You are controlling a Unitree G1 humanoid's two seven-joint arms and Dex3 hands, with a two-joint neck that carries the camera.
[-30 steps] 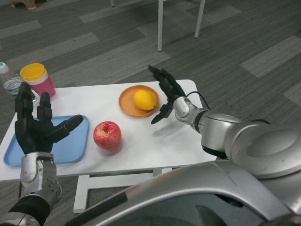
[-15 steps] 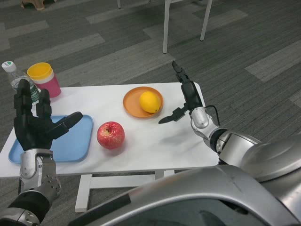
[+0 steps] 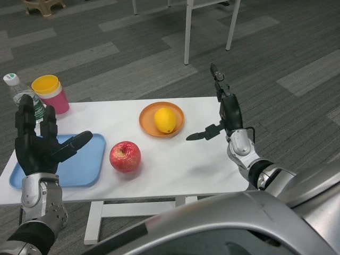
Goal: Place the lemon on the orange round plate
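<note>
- We look from the head, forward and steeply down over the white table [image 3: 175, 170].
- The table fills the middle ground; grey floor and white furniture legs [image 3: 188, 32] lie beyond.
- Our left hand [image 3: 40, 143] rises close at the left edge, our right hand [image 3: 226, 114] at the right.

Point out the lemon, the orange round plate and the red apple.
lemon [image 3: 164, 119], head view, middle of its yellow skin.
orange round plate [image 3: 147, 116], head view, bare left part of the rim.
red apple [image 3: 125, 157], head view, centre of its front face.
</note>
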